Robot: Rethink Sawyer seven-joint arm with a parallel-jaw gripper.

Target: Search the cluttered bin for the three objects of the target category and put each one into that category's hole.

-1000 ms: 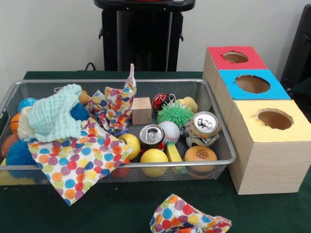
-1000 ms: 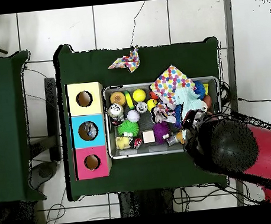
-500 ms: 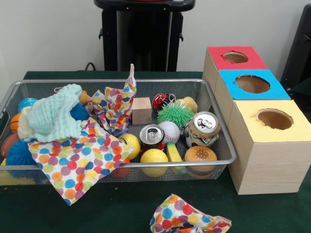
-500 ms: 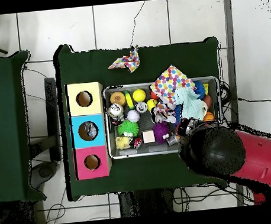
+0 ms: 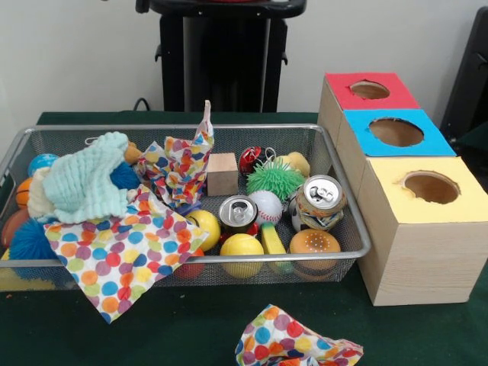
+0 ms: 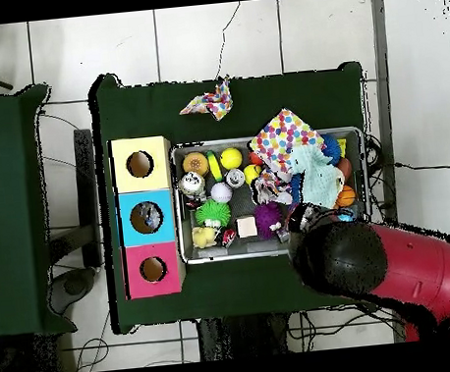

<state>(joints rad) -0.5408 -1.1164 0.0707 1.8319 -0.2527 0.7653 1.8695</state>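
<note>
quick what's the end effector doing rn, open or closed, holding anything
End effector: cannot be told. In the overhead view the arm covers it at the bin's edge; the front view does not show it.

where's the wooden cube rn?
Front view: the wooden cube sits in the bin near its far wall, between the dotted cloth on its left and the green spiky ball on its right.
</note>
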